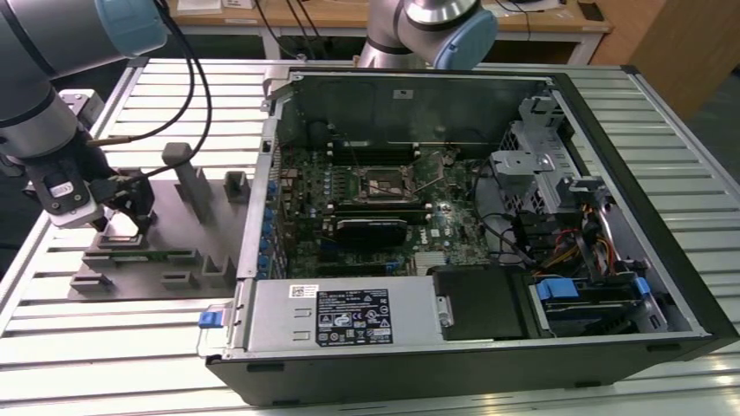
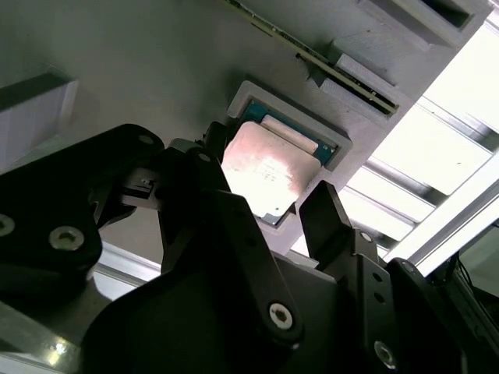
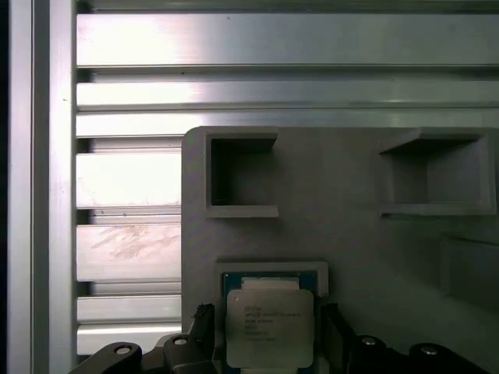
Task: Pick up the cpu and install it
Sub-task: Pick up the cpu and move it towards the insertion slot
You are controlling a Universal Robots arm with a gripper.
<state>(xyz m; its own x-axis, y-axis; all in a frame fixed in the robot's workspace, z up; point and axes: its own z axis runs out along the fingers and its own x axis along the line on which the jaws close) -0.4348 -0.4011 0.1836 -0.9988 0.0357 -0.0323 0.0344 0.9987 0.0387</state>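
Cpu (image 3: 269, 331) flat in grey tray (image 3: 351, 234) pocket, straddled by the downward-pointing gripper (image 2: 269, 178), jaws apart, empty.

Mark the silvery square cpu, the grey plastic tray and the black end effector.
silvery square cpu (image 3: 269, 329): first wrist view, centre of its metal top.
grey plastic tray (image 3: 343, 234): first wrist view, bare flat surface.
black end effector (image 1: 121, 224): exterior view, midway between its fingertips.

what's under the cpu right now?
The cpu lies in a raised square pocket of the grey tray. The pocket floor beneath it is covered by the chip itself. The open gripper straddles it.
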